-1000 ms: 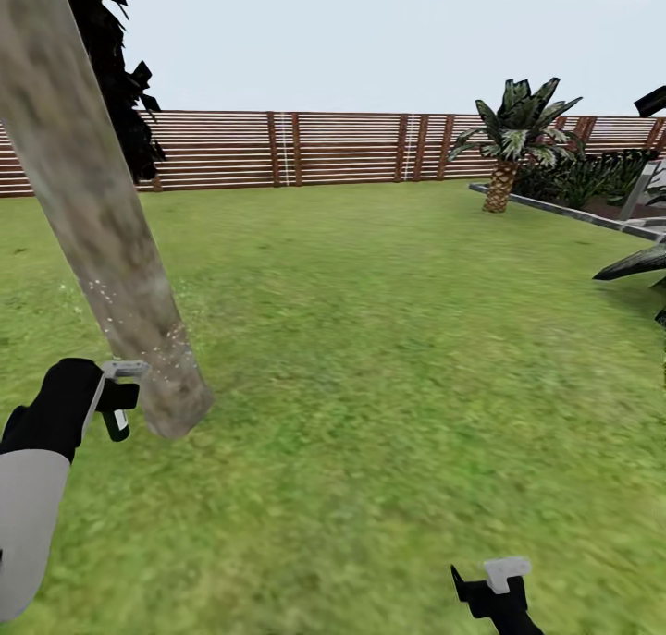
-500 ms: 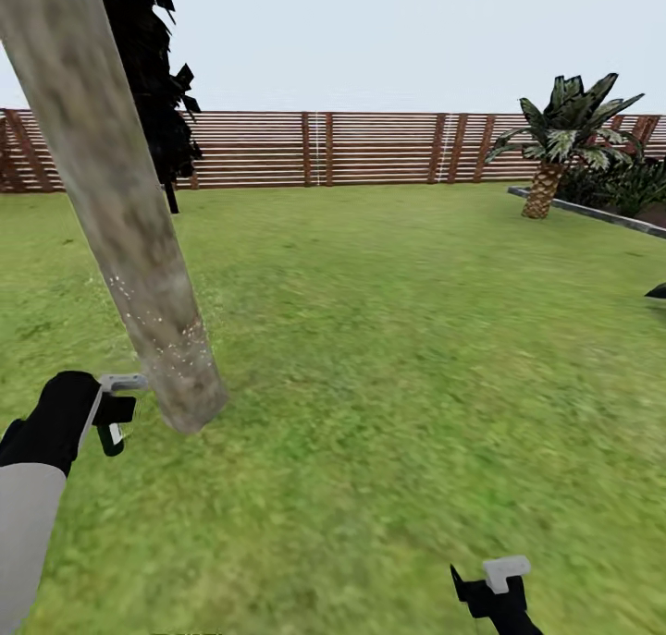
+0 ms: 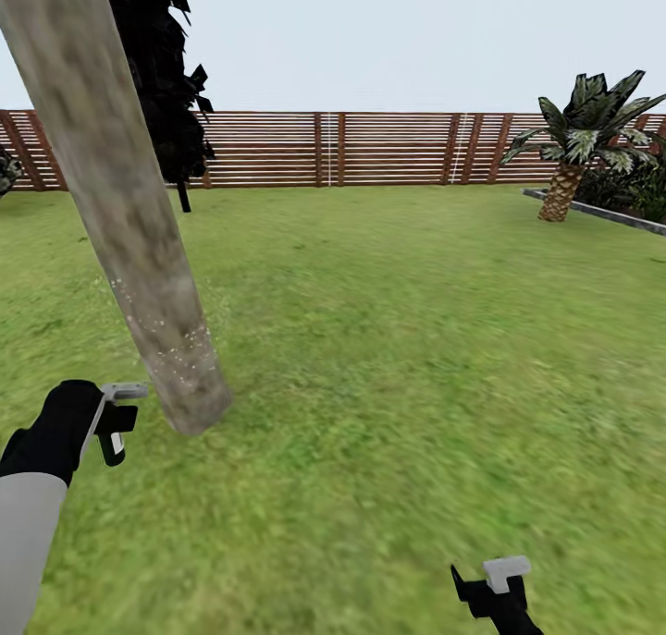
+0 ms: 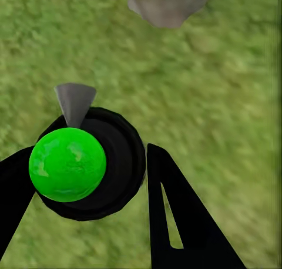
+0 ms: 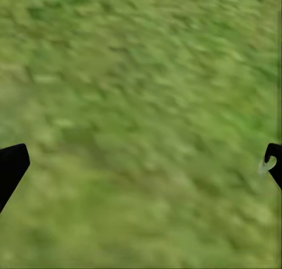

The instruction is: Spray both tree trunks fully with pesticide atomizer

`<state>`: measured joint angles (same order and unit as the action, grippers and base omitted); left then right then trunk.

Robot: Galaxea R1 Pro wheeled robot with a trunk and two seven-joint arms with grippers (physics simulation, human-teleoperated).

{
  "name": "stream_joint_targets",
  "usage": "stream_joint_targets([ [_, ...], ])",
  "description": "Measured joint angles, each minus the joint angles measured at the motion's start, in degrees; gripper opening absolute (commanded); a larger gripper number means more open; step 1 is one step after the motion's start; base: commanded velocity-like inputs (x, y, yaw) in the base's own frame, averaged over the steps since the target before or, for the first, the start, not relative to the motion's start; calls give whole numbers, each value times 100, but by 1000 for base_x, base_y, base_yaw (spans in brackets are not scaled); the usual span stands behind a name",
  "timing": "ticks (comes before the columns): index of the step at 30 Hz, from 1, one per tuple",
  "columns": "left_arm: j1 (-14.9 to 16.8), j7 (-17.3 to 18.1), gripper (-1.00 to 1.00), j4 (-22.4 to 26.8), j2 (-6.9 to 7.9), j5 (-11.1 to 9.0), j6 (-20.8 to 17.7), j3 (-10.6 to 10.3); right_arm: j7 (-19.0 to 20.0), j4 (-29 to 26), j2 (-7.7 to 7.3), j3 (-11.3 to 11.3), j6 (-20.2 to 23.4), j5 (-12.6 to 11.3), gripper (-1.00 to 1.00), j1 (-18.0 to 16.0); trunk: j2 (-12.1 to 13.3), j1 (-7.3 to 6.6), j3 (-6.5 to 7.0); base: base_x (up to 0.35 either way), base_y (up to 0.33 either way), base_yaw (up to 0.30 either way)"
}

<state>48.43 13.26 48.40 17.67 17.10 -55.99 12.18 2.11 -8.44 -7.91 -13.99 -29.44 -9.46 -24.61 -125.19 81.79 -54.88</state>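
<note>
In the left wrist view, the left gripper (image 4: 88, 181) has its two black fingers (image 4: 176, 222) clamped around the pesticide atomizer (image 4: 88, 163), a round black body topped with a glossy bright-green ball and a small grey cone nozzle (image 4: 75, 101) pointing away at 12 o'clock. Most of the bottle below the cap is hidden by its own top. Beyond the nozzle and off to the right, the foot of the tree trunk (image 4: 167, 4) is cut off by the frame edge.

From the head, the left gripper (image 3: 116, 422) sits at about 8 o'clock, and the atomizer is hard to make out there, perhaps just the small dark piece with a white patch below the fingers. The trunk (image 3: 120, 210) stands just beside it at 2 o'clock from the gripper, a smooth mottled grey-beige post with fine white specks scattered over its lower part; its top runs out of frame.

The right gripper (image 3: 495, 589) shows at 5 o'clock, partly cut off; in its wrist view the fingers (image 5: 12, 169) are spread wide over blurry green floor (image 5: 141, 128).

Farther off at 11 o'clock stands jagged dark foliage (image 3: 162, 71), then a reddish slatted fence (image 3: 370, 150), with a palm (image 3: 583, 140) at 2 o'clock.
</note>
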Motion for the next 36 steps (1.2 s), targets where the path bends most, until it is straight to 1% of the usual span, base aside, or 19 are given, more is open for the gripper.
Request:
stream_joint_targets([
  [5, 0, 0, -100, -23, 3, 9, 0, 4, 0, 2, 0, 1, 0, 5, 100, 0, 0, 0, 0, 249, -161, 0],
  [8, -14, 0, -100, -76, 14, 19, 0, 5, 0, 2, 0, 1, 0, 2, 100, 0, 0, 0, 0, 319, -34, 0],
  [10, -103, -6, -100, -118, 22, 18, 19, 12, 0, 0, 0, 1, 0, -2, 100, 0, 0, 0, 0, 258, -6, 0],
  [12, -166, -20, -100, -134, 26, 16, 215, 20, 0, 0, 0, 1, 0, -3, 100, 0, 0, 0, 0, 47, -1, 14],
  [14, -200, -20, -100, -135, 24, 1, 287, 21, 0, 0, 0, 1, 0, -4, 100, 0, 0, 0, 0, 11, 0, 166],
  [23, -211, -26, -100, -54, -13, -18, 304, 47, 0, 0, 0, -6, 0, -4, 100, 0, 0, 0, 0, 1, 0, 266],
  [25, -211, -22, -100, -40, -17, -16, 300, 34, 0, 0, 0, -7, 0, -4, 100, 0, 0, 0, 0, 23, -37, 111],
  [28, -196, -18, -100, 13, -29, -23, 291, 24, 0, 0, 0, -1, 0, -3, 100, 0, 0, 0, 0, 24, -233, 15],
  [32, -147, -11, -100, 247, -35, -19, 246, 16, 0, 0, 0, -5, 0, -3, 100, 0, 0, 0, 0, -49, -270, 1],
  [36, -121, -9, -100, 275, -27, -4, 234, 12, 0, 0, 0, -2, 0, -3, 100, 0, 0, 0, 0, -80, -274, 0],
])
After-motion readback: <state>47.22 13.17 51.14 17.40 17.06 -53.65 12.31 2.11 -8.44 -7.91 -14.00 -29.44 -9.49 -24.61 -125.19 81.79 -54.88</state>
